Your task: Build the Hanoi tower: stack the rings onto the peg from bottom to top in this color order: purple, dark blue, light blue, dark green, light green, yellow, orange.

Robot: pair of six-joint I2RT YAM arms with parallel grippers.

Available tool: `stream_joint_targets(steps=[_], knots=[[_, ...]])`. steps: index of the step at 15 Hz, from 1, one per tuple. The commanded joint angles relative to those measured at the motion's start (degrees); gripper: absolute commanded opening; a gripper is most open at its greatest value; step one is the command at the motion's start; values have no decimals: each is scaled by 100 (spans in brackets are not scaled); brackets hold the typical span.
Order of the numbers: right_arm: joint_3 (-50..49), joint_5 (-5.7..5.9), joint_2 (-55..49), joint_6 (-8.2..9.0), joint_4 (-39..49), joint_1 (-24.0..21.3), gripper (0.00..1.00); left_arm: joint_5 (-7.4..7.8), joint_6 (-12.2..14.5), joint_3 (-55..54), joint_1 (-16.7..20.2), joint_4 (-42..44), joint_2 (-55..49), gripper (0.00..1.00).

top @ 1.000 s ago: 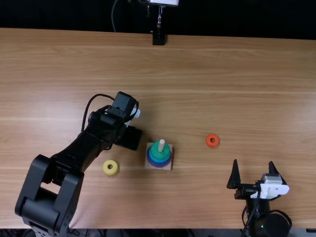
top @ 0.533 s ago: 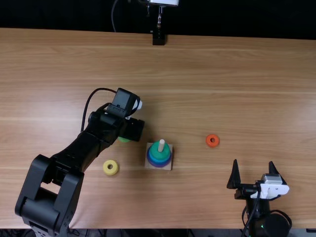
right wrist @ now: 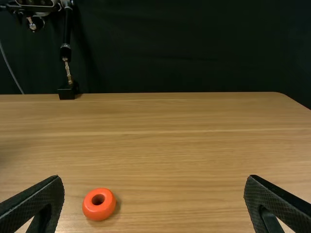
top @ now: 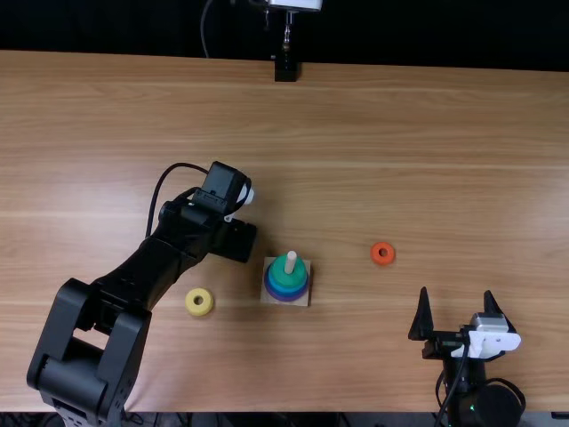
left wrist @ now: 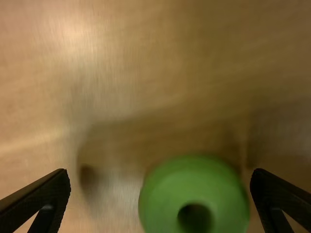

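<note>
The left claw point(left wrist: 160, 172) is open around the light green ring point(left wrist: 194, 177) on the surface. The ring looks closer to one finger, so a crooked squeeze could make it slip or tip. The right claw point(right wrist: 154, 177) is open too.

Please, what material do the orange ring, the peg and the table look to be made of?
The orange ring is probably plastic, perhaps painted wood: smooth, with a soft shine and one even colour. The peg seems to be bare wood, judging only by its pale, plain colour. The table looks like wood or wood laminate, lightly glossy, with long grain lines.
</note>
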Motion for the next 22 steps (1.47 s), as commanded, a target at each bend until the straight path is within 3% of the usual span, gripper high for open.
stream_joint_targets(steps=[1,7,8,9,10,11,13,16,18,22], knots=[[-88,-6,-36,-10,-4,-25,100,2,61,33,31,-104,91,100],[-88,-6,-36,-10,-4,-25,100,12,61,33,13,-72,99,100],[-88,-6,-36,-10,-4,-25,100,12,61,33,13,-51,99,86],[-88,-6,-36,-10,-4,-25,100,12,61,24,13,-51,99,51],[-88,-6,-36,-10,-4,-25,100,12,40,24,22,-51,99,27],[-88,-6,-36,-10,-4,-25,100,12,29,24,31,-93,99,22],[-88,-6,-36,-10,-4,-25,100,12,29,24,48,-114,99,20],[-88,-6,-36,-10,-4,-25,100,2,71,24,39,-93,91,2],[-88,-6,-36,-10,-4,-25,100,-51,93,33,39,-114,73,0],[-88,-6,-36,-10,-4,-25,100,-19,29,683,39,-420,12,0]])
